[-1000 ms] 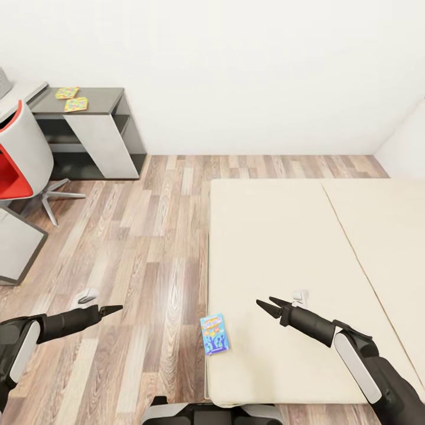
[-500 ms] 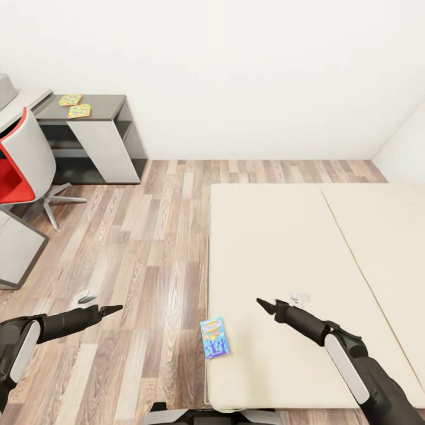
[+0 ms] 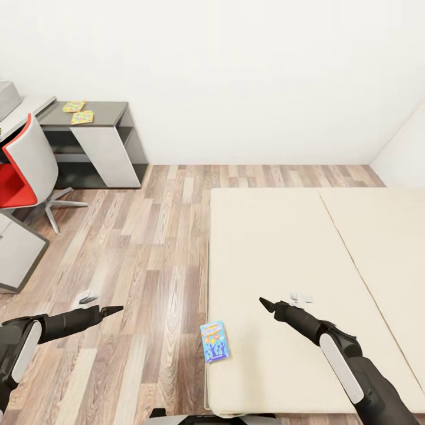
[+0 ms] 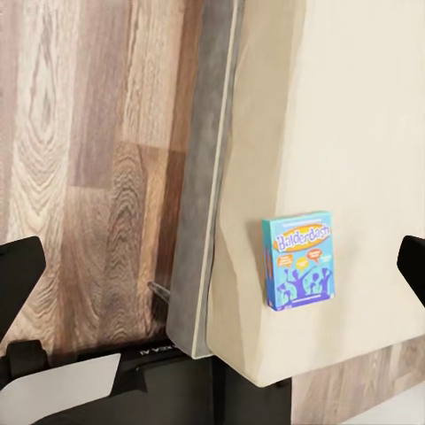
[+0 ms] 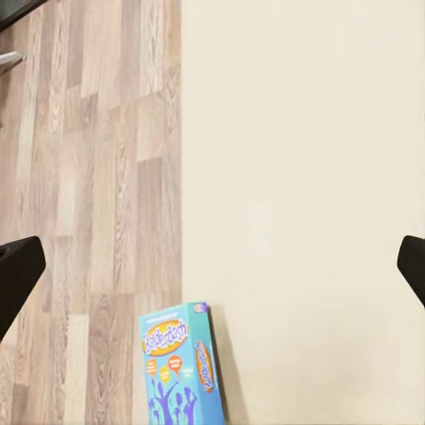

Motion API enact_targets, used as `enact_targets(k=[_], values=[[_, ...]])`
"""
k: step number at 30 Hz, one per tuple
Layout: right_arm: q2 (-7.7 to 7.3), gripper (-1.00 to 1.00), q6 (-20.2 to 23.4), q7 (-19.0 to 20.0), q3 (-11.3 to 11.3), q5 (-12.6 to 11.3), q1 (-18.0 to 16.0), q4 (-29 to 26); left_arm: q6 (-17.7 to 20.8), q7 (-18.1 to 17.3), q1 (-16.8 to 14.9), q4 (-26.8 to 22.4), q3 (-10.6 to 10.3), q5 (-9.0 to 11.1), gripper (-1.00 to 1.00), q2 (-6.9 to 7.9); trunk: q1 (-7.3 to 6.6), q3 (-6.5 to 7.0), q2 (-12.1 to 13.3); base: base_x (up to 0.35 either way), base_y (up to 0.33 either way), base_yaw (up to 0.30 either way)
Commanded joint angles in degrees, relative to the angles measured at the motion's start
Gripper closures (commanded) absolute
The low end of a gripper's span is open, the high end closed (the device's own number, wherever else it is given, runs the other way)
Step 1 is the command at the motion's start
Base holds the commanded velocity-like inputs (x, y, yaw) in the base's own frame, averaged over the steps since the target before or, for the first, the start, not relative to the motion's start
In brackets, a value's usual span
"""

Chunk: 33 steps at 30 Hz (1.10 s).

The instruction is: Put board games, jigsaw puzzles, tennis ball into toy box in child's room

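A wide, flat cream mattress, the bed point(image 3: 277, 248), is laid out across the wood-plank floor point(image 3: 147, 248), its matte cloth top split by one long seam. Close to the bed's near left edge a small, thin cardboard board game point(image 3: 215, 342) is seen lying flat, blue and cartoon-printed, with rectangular corners and a narrow printed spine; the same box is picked out by the left wrist camera point(image 4: 300, 260) and the right wrist camera point(image 5: 181, 367), right beside the mattress edge. The left hand point(image 3: 112, 309) is held out over the planks, a dark tapered point, and whether its fingers are apart or together cannot be told from the head view; in the left wrist view, though, two black finger tips are seen at opposite edges of the picture, so it is spread wide. The right hand point(image 3: 267, 305) is poised above the mattress, well apart from the box, and in its wrist view its finger tips are likewise parted wide, with nothing between them. Far off against the white wall, the bench point(image 3: 106, 109) is shown with its dark grey lower wing, and two thin, nearly square jigsaw puzzles point(image 3: 78, 112) are laid side by side on it, speckled yellow, pink and green. A red-and-white swivel chair point(image 3: 23, 171) with a moulded shell is parked in front.
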Motion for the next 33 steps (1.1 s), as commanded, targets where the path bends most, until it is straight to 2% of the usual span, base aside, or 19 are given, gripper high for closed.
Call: enact_targets(k=[1,33], values=[[0.05,-1.0,0.27,-0.17,0.04,-0.3,-0.03,-0.03,0.25,-0.2,-0.04,-0.03,0.06,-0.03,-1.0,0.01,0.03,0.02,-0.09,0.0,0.0,0.0],[0.31,-1.0,0.19,-1.19,0.04,-0.28,-0.03,0.4,0.25,-0.35,-0.04,-0.1,0.06,0.01,-1.0,0.04,0.03,3.03,-0.09,0.0,0.0,0.0]])
